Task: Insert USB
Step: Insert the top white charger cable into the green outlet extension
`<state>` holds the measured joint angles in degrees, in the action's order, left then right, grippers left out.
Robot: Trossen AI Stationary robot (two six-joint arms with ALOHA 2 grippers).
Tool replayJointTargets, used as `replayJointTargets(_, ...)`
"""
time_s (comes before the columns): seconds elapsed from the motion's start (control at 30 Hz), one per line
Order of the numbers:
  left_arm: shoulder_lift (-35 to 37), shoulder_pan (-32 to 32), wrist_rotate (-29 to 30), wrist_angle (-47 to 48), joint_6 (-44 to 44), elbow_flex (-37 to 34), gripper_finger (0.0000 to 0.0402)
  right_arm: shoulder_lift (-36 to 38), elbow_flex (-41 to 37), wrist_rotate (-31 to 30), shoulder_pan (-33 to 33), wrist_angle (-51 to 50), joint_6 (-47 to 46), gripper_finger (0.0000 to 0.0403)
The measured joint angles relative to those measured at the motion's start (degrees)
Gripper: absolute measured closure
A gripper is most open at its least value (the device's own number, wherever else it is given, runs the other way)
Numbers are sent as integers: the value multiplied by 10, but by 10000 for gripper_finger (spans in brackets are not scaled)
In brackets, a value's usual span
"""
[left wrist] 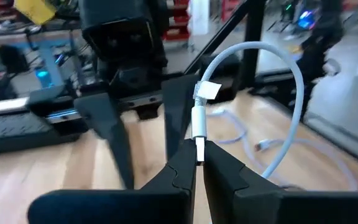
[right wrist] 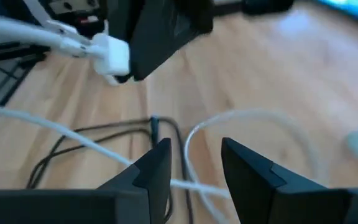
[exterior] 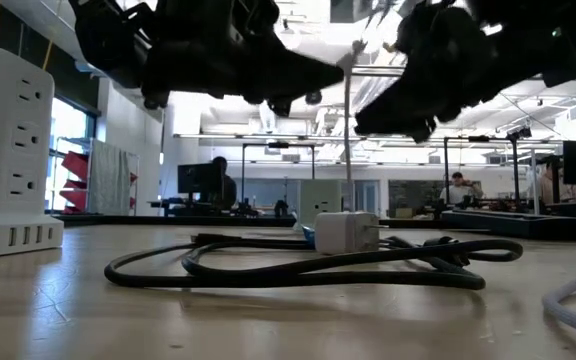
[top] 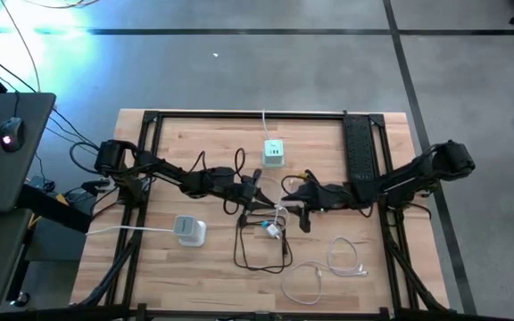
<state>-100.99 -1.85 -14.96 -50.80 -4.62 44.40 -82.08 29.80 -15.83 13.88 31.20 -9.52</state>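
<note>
The wooden desk carries both arms, which reach inward from opposite sides and meet near its middle. The left gripper has its fingers pressed together on the plug of a white USB cable — the plug stands upright between the fingertips, with the cable looping up and away from it. The right gripper hovers just across from it with its fingers parted and nothing between them.

Below the two grippers a black cable lies in a loop on the desk, and a small white charger block rests among its coils. A white power cube sits toward the left side, and a second small mint-green outlet cube stands near the far edge — well apart from the held plug. Another loose white cable curls on the right part of the desk.
</note>
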Motion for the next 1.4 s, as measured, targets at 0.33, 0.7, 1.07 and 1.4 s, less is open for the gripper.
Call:
replayJointTargets(0.33, 0, 4, -87, -65, 67, 0, 401, 1, 0, -54, 53, 101, 357, 277)
replayJointTargets(0.7, 0, 7, -75, -60, 72, 0, 401, 1, 11, -61, 53, 140, 272, 277)
replayJointTargets(1.07, 0, 8, -62, -54, 71, 0, 401, 1, 39, -10, 53, 104, 252, 277)
replayJointTargets(1.4, -1, 8, -64, -56, 75, 0, 401, 1, 42, -2, 53, 79, 329, 277)
